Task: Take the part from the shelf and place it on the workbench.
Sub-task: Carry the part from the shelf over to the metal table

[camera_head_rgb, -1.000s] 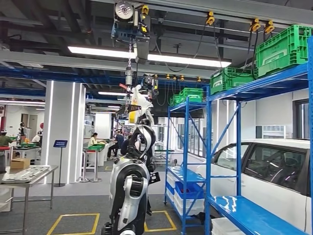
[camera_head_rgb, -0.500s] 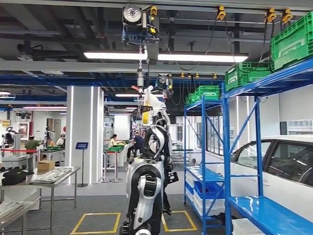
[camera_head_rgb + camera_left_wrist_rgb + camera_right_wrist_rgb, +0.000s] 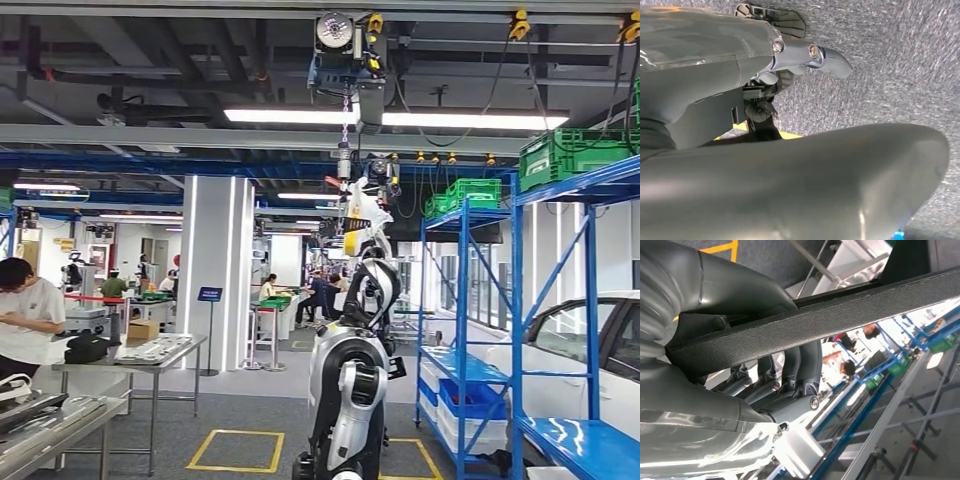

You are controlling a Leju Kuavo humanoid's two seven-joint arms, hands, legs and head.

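My right hand (image 3: pixel 791 375) grips a long black textured part (image 3: pixel 851 310); its dark fingers curl over the bar's edge and the bar runs across the right wrist view. My left hand (image 3: pixel 764 60) hangs over grey carpet, fingers apart, with nothing in it. In the head view, metal workbenches (image 3: pixel 158 350) stand at the left, one of them close by at the lower left (image 3: pixel 53 420). The blue shelf racks (image 3: pixel 521 300) stand at the right.
Another silver humanoid robot (image 3: pixel 351 370) stands straight ahead under a ceiling hoist (image 3: pixel 343 50). A person (image 3: pixel 26 315) leans over the near bench at the left edge. A white car (image 3: pixel 604 350) sits behind the racks. Green crates (image 3: pixel 566 155) top the shelves. Yellow floor markings (image 3: pixel 234 450) lie ahead.
The camera has turned left: the racks, car and other robot slid to the right of the picture, and the workbenches and a person came in at the left.
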